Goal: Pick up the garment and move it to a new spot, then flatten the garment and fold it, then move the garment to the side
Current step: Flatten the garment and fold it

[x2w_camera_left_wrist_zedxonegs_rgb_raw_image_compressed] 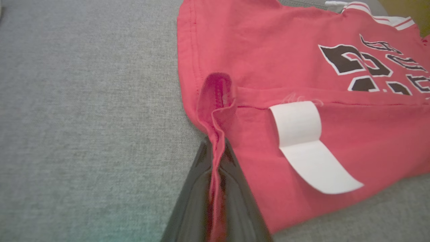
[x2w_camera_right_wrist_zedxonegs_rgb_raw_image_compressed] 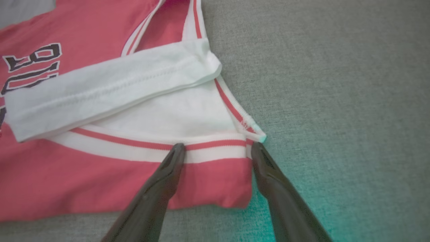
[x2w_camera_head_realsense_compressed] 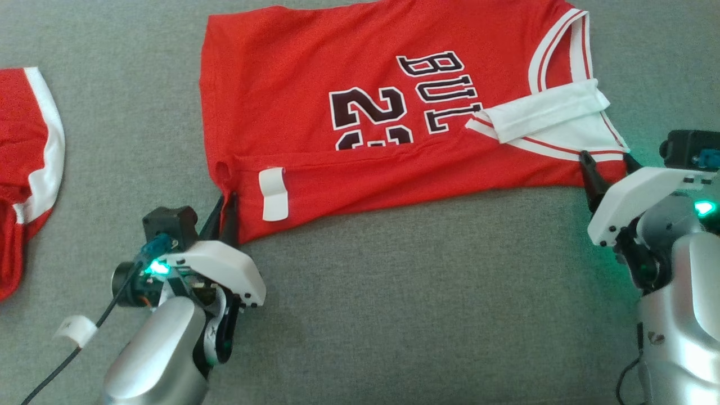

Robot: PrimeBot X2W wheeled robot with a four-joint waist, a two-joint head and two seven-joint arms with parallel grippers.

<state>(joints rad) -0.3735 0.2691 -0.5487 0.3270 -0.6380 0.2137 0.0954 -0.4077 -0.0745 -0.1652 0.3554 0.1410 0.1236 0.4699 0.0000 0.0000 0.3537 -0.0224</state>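
The red jersey, with black lettering and white trim, lies spread on the grey fabric surface, its near long edge folded up over itself. My left gripper is shut on a pinched ridge of red cloth at the jersey's near left corner; the left wrist view has that gripper clamped on the ridge beside a white label. My right gripper stands open at the near right corner. In the right wrist view its fingers straddle the striped white hem of the jersey, resting on or just above the cloth.
A second red and white garment lies at the left edge of the head view. A black cable with a white tag trails from my left wrist. Bare grey fabric stretches in front of the jersey and to its right.
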